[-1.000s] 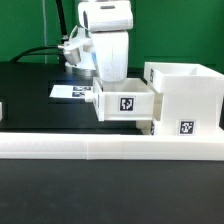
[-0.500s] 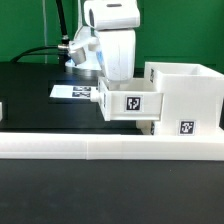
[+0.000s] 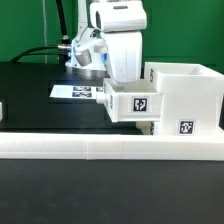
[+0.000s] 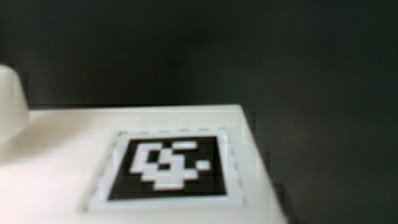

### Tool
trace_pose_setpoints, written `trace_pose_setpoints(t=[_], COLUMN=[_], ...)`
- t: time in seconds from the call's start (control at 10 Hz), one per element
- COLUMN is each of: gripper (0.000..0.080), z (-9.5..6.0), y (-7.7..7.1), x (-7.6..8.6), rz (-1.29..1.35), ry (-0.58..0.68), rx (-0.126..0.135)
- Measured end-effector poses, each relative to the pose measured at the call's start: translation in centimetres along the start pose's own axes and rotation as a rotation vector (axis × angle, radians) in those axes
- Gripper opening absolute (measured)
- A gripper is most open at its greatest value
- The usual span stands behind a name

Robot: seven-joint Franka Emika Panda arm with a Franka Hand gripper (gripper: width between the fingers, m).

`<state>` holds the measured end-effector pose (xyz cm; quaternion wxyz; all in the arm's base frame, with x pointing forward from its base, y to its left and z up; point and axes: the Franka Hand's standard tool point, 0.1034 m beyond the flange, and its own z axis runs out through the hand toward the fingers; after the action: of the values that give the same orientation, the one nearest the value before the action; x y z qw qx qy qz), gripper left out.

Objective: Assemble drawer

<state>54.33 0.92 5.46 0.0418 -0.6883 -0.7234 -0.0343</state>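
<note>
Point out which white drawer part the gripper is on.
The small tray, raised beside the casing under the gripper. The casing is the taller box standing on the table, at the exterior view's right.

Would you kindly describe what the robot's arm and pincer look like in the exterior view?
The arm's end is a glossy white, rounded, boxy housing. Below it the pincer body is white too, tapering downward. At the exterior view's left of it sits a grey-silver fitting with a bluish patch, and black cables trail from there. No markings are legible on it.
</note>
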Motion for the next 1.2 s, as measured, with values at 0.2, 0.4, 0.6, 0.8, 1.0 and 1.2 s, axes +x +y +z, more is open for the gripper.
trace_pose_setpoints(t=[0.2,0.4,0.6,0.8,1.0,1.2], gripper=[0.0042,0.0042,0.0054,0.0410,0.0545,0.0644], z=[0.04,0.06,0.08,0.13,0.20,0.22], y=[0.10,0.12,0.11,0.05,-0.11,-0.16], x=[0.63,0.70,0.68,0.67,0.38,0.37], rz=[-0.012,-0.013,-0.013,-0.013,-0.009,-0.002], ry=[0.000,0.000,0.000,0.000,0.000,0.000], rx=[-0.002,-0.003,-0.002,0.000,0.003,0.004])
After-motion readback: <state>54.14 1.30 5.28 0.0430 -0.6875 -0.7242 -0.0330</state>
